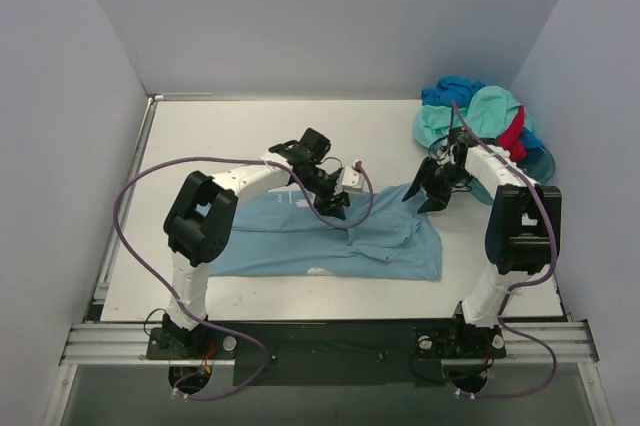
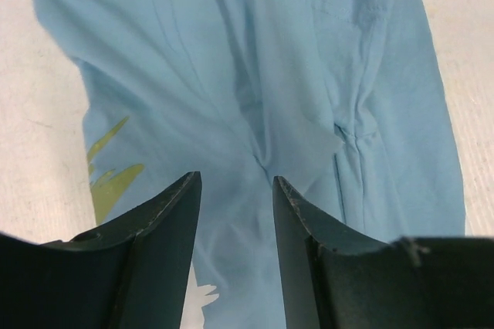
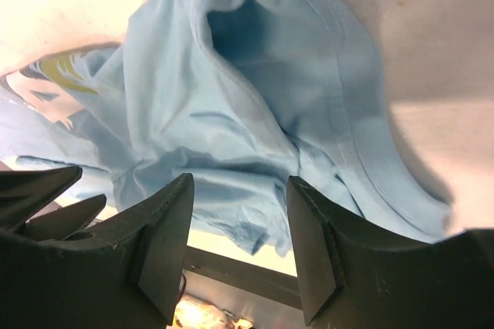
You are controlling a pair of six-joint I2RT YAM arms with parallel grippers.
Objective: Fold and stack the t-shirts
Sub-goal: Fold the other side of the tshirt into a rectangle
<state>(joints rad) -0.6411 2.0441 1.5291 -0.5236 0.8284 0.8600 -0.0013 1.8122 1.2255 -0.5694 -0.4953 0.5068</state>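
Observation:
A light sky-blue t-shirt lies spread on the table's near middle, its right part rumpled. My left gripper hovers over the shirt's upper middle edge. In the left wrist view it is open and empty above the wrinkled cloth. My right gripper is at the shirt's upper right corner. In the right wrist view it is open, with the bunched sleeve beyond its jaws. Mint-green, red and deeper blue shirts lie piled at the back right.
The pile sits in and over a translucent teal tub in the back right corner. White table surface stretches left and behind the shirt. Grey walls enclose three sides. A metal rail runs along the near edge.

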